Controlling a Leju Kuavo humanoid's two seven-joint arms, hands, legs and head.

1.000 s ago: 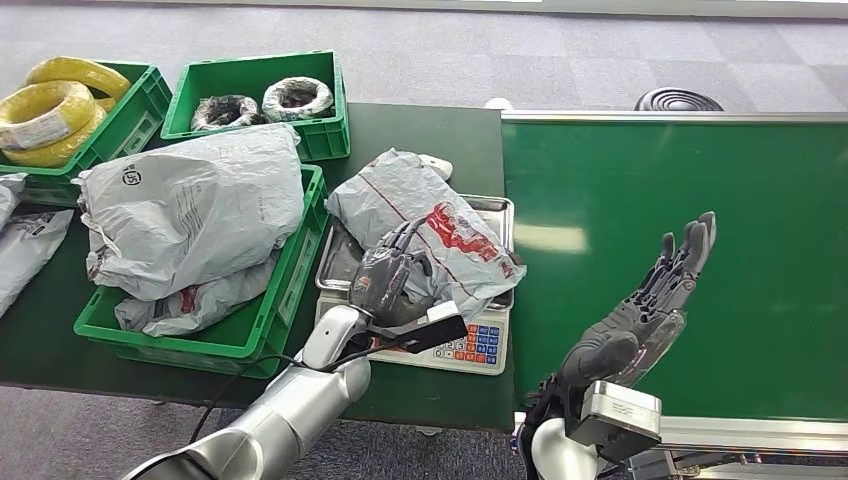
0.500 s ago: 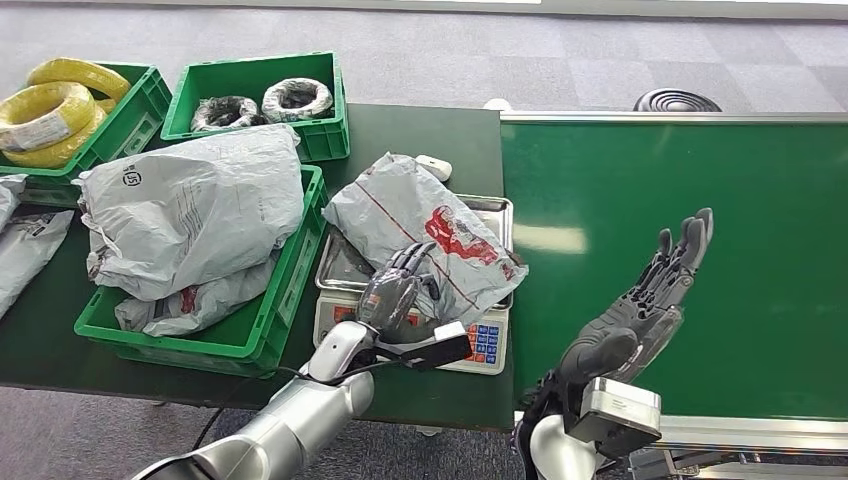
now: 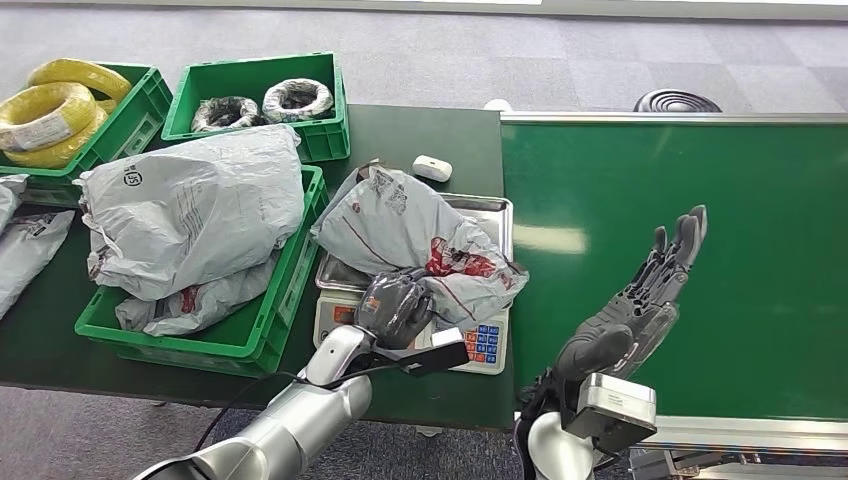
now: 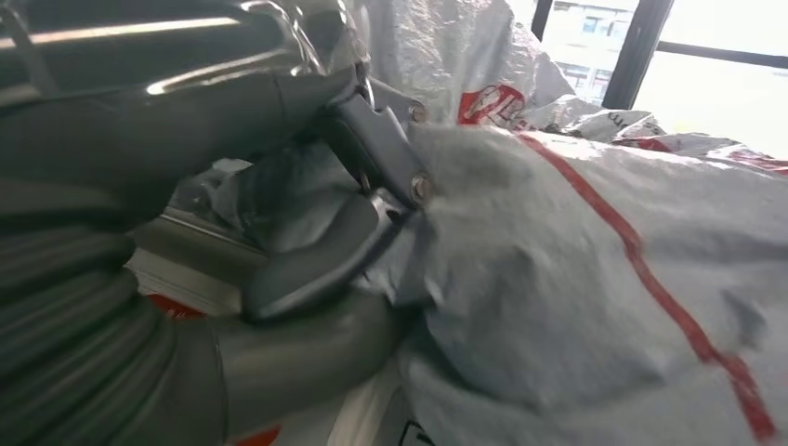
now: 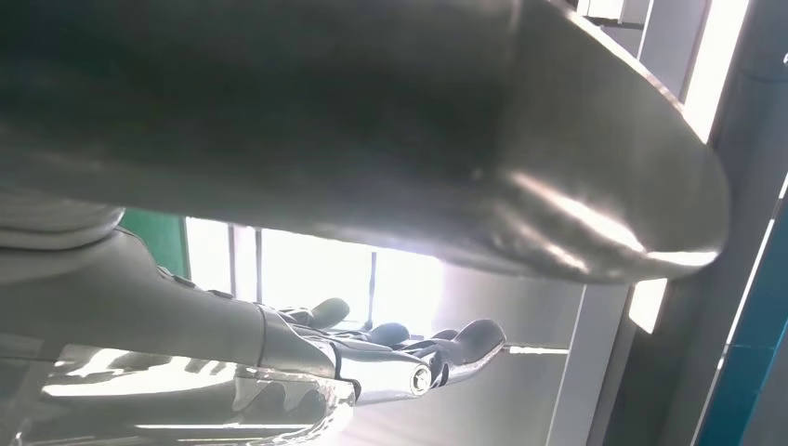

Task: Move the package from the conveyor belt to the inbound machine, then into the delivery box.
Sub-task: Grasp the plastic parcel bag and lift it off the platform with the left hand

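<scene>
Left robot hand (image 3: 395,305) clamps the package's near edge on the scale; right robot hand (image 3: 640,300) hovers with fingers apart over the conveyor belt (image 3: 760,250).
The package (image 3: 415,235), a crumpled grey mailer with red print, lies across the scale (image 3: 480,345). At 9 o'clock, touching, the green crate (image 3: 250,335) holds grey parcels (image 3: 190,210).

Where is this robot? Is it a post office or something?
Probably a parcel sorting station, a bit like one. There's a green conveyor belt, a grey mail package on a weighing scale, and a green crate piled with more parcels.
</scene>
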